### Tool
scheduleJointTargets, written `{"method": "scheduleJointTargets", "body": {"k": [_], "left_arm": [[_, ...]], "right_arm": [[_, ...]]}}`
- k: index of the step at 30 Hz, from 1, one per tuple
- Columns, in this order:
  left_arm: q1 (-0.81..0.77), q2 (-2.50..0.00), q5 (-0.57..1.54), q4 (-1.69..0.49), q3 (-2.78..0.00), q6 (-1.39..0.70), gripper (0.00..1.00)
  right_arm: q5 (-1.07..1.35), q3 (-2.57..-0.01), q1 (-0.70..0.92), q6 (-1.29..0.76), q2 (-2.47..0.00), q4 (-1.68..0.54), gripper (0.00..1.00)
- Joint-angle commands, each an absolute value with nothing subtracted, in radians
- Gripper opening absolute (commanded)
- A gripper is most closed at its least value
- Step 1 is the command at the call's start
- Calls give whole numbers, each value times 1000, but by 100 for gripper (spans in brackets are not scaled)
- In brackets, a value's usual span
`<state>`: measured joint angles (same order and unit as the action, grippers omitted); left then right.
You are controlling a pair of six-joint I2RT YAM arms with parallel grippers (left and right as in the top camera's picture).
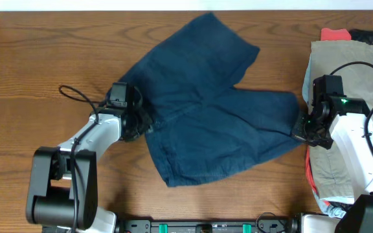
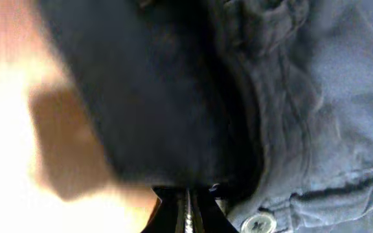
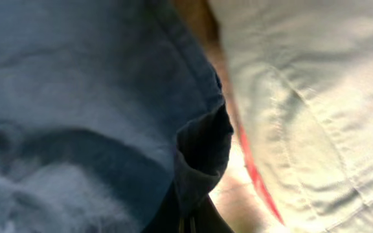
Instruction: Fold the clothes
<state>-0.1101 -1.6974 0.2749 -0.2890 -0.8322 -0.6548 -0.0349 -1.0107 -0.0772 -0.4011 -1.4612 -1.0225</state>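
Note:
The navy-blue shorts (image 1: 206, 110) lie spread on the table, one leg toward the back, the other toward the right. My left gripper (image 1: 140, 122) is shut on the shorts at the waistband's middle; the left wrist view shows dark fabric (image 2: 173, 97) over the closed jaws (image 2: 188, 207) and a white button (image 2: 259, 223). My right gripper (image 1: 301, 128) is shut on the hem of the right leg; the right wrist view shows a fold of blue fabric (image 3: 199, 155) pinched in the jaws (image 3: 188, 223).
A pile of other clothes lies at the right edge: a khaki-grey garment (image 1: 342, 71) on top, red fabric (image 1: 334, 32) and dark fabric behind. The khaki cloth (image 3: 316, 97) with a red edge shows beside the right gripper. Wooden table (image 1: 44, 58).

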Motion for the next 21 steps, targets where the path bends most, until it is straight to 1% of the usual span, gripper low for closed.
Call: {"method": "scheduleJointTargets", "body": {"k": [1,6,9,10,12,13,16,17,18,19,21], "left_arm": [[-58,-1732,192,-282,-904,-573,6],[9,-1732,189,-309,-1041,-524,6],[36,-1732,210,-405,-1104,-524,6],[39,-1732,233,-451,-1117,-523,13],[39,-1732,279,-555,-1127,-523,57],[38,-1732,310,-612,-1127,-523,72],[32,-1732,361,-808,-1126,-522,94],[31,-1732,360,-875,-1126,-506,98],[31,-1732,360,-925,-1126,-489,100],[31,-1732,358,-971,-1126,-471,98],[31,-1728,358,-1037,-1126,-460,98]], "right_arm": [[44,-1017,-69,-385,-1449,-1002,1],[68,-1017,-10,-397,-1449,-960,1],[67,-1017,19,-415,-1449,-926,2],[65,-1017,25,-415,-1450,-912,2],[58,-1017,34,-416,-1450,-879,2],[57,-1017,35,-416,-1451,-862,2],[56,-1017,35,-415,-1453,-817,2],[56,-1017,35,-415,-1453,-802,2],[56,-1017,35,-415,-1453,-791,2],[57,-1017,35,-416,-1453,-783,2],[56,-1017,35,-415,-1454,-773,2]]}}
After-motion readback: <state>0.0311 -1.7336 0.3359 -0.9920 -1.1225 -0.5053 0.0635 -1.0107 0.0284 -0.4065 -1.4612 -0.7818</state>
